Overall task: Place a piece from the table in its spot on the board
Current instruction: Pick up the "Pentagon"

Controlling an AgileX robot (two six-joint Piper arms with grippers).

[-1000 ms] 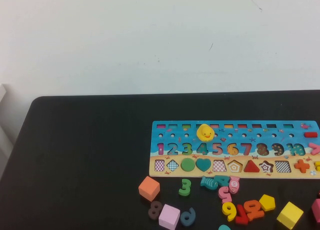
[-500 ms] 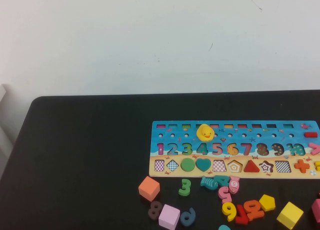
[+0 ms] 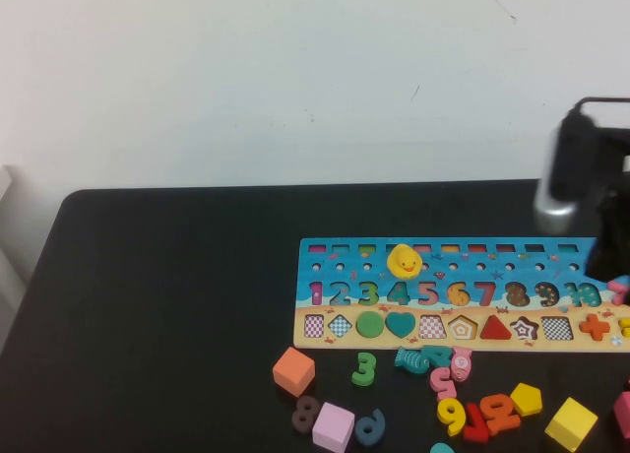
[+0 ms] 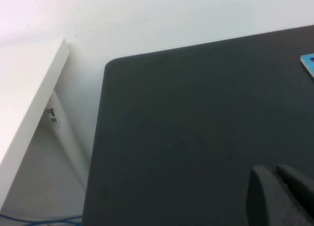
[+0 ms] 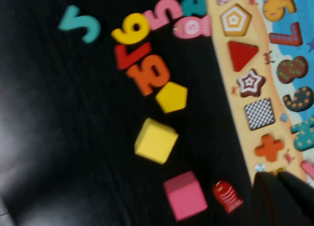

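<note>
While right pincer (image 5: pixel 282 194) together, left pincer (image 4: pixel 282 196) unclear: one piece (image 3: pixel 526 399), one board (image 3: pixel 453 295).

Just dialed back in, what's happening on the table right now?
Nothing is held yet. The right arm is over the right end of the board; its right tool is shut and empty above that end. The yellow pentagon piece lies on the table in front of the board, beside the orange 10 and near the yellow cube. Its pentagon slot is empty. The left tool sits shut over bare table on the left side.
</note>
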